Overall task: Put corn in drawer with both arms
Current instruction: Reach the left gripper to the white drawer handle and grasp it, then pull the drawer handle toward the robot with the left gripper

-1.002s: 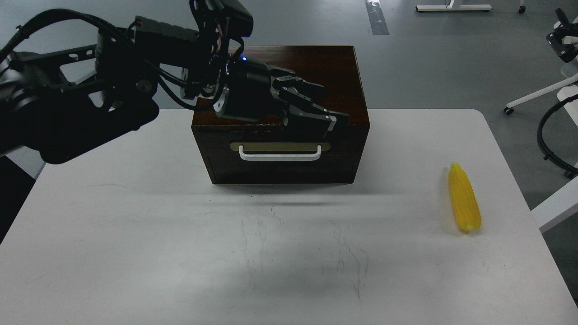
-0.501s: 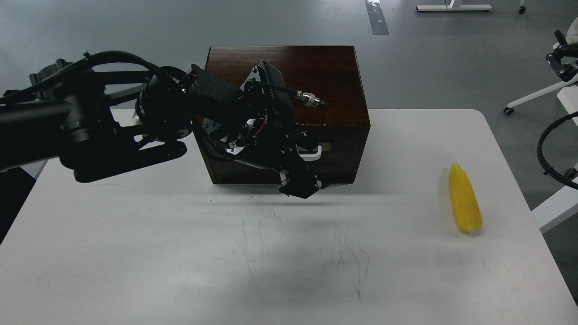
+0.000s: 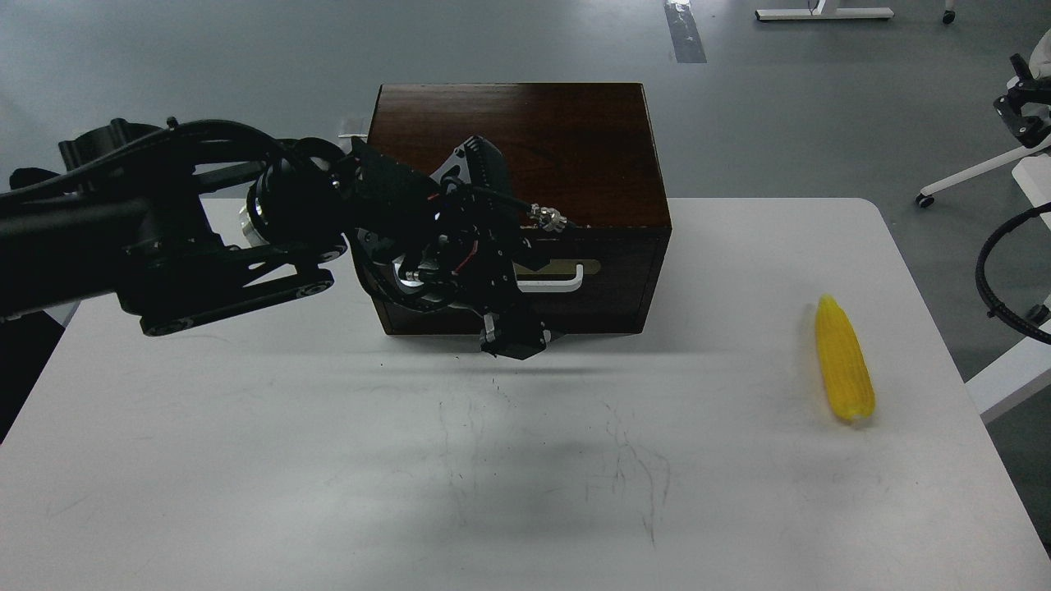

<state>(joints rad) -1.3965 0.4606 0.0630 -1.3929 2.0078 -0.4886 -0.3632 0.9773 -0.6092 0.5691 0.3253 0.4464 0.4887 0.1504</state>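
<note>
left fingers (image 3: 511, 341) have shifted left along drawer (image 3: 525, 279) front.

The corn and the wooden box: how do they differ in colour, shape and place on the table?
The corn is bright yellow; the wooden box is dark brown. The corn is slim and tapered, lying flat; the box is blocky and stands upright. The corn lies alone near the table's right edge; the box stands at the back middle, with the left gripper in front of its drawer. Both rest on the white table.
</note>
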